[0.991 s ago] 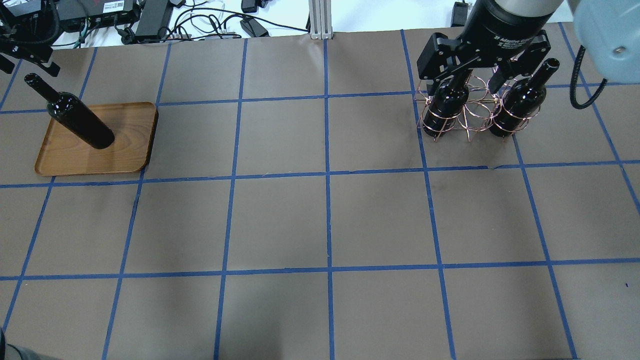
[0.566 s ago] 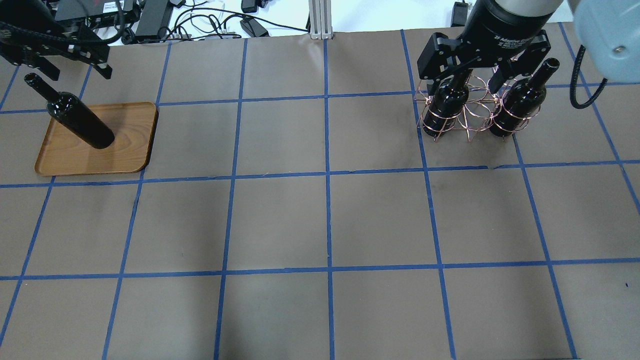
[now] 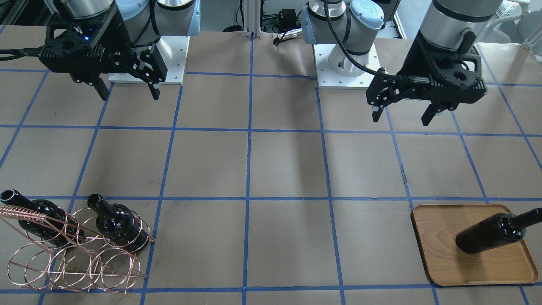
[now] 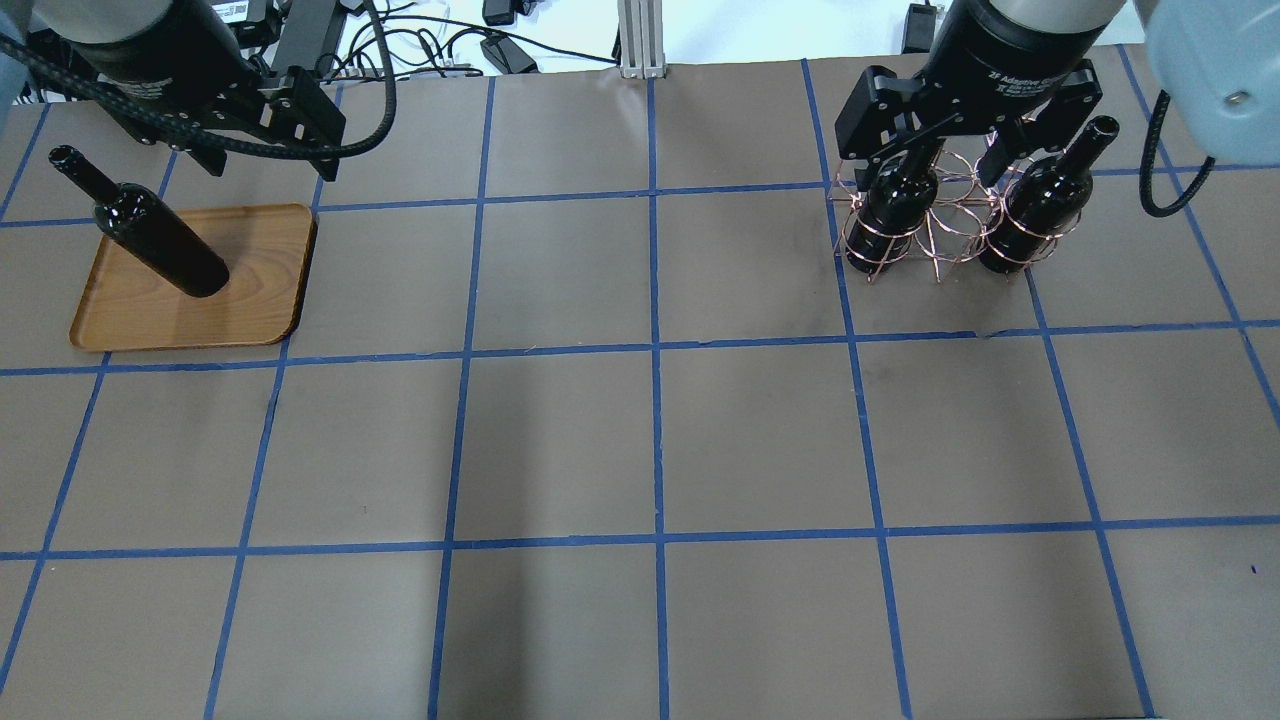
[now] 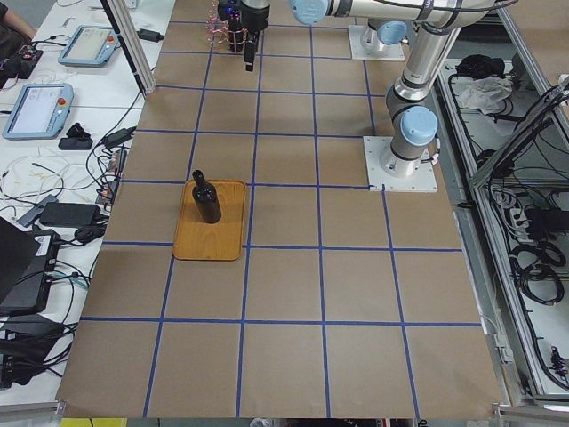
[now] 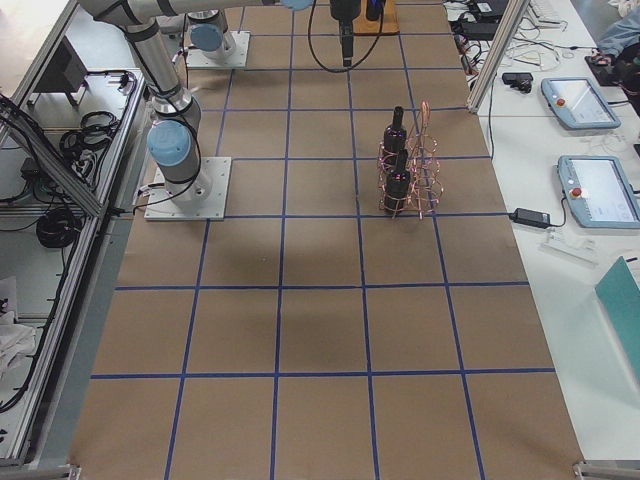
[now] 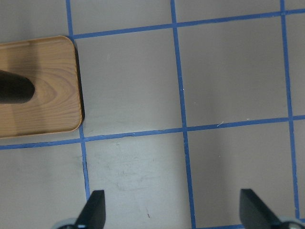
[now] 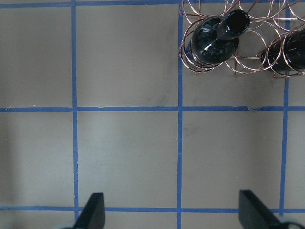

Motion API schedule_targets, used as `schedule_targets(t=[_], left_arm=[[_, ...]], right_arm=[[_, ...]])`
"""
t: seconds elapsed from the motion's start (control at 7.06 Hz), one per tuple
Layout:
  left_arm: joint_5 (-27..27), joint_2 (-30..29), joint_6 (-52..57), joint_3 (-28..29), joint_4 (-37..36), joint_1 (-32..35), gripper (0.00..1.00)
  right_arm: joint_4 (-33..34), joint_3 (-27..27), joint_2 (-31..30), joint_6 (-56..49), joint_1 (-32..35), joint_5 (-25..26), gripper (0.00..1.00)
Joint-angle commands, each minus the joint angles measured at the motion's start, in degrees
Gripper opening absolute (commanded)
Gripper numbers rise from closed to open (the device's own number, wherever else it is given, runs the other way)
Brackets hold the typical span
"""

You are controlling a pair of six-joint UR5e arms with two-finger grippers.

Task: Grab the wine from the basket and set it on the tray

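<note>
One wine (image 4: 160, 240) stands upright on the tray (image 4: 250, 315) at the table's (image 4: 650, 450) far left corner and two bottles (image 3: 118, 224) sit in the basket (image 3: 84, 271) at its far right corner, while the left gripper (image 3: 400, 120) and right gripper (image 3: 130, 95) hang empty with jaws spread, so the next move is probably for the right gripper to clasp a bottle neck.

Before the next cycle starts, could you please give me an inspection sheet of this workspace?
Surface: brown paper table, blue tape grid, flat.
Job's things: one wine bottle upright on the tray; two bottles in the basket.
Clutter: nothing seen.
End effectors: left end effector open, empty, raised beside the tray; right end effector open, empty, raised near the basket.
Cables: black cable along the left arm; loose cables beyond the far table edge.
Surroundings: teach pendants on side desks.
</note>
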State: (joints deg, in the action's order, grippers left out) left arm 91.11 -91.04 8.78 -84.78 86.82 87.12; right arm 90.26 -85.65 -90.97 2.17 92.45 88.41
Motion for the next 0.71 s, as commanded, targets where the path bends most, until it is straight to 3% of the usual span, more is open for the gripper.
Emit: schedule_targets(t=[0.0,0.57], left_arm=[[0.2,0.6,-0.4,-0.4,0.1,1.7,1.00],[0.1,0.4,-0.3,-1.0,-0.1,1.6,1.00]], right_arm=[[-0.1,0.3,0.0,-0.1,0.0,0.6,1.00],[-0.9,0.4,-0.2,1.0,0.0,3.0,1.00]])
